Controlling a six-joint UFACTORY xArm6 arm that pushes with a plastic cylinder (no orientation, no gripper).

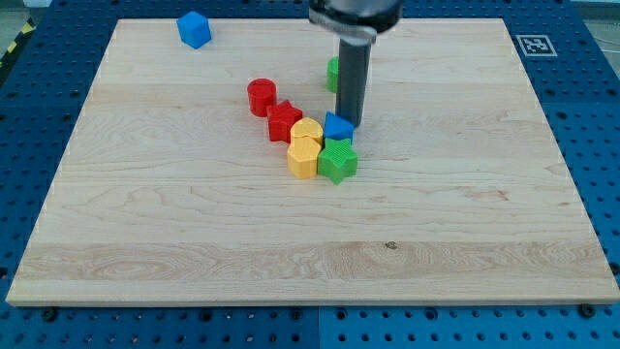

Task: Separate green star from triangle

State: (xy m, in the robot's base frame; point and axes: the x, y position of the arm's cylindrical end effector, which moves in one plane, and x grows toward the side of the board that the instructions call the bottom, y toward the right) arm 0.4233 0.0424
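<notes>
A: Where's my tip (350, 124)?

B: Touching the blue triangle (337, 126) from the view's top-right. It's a bare rod, holding nothing.

A: Green star (338, 160)?

B: Just below the triangle, touching it, with the yellow blocks (304, 147) on its left. The red blocks (272, 109) trail off to the upper left. A blue cube (194, 28) sits well apart, top left.

Pale wooden board (194, 233) on blue perforated table (591, 116); even light.
</notes>
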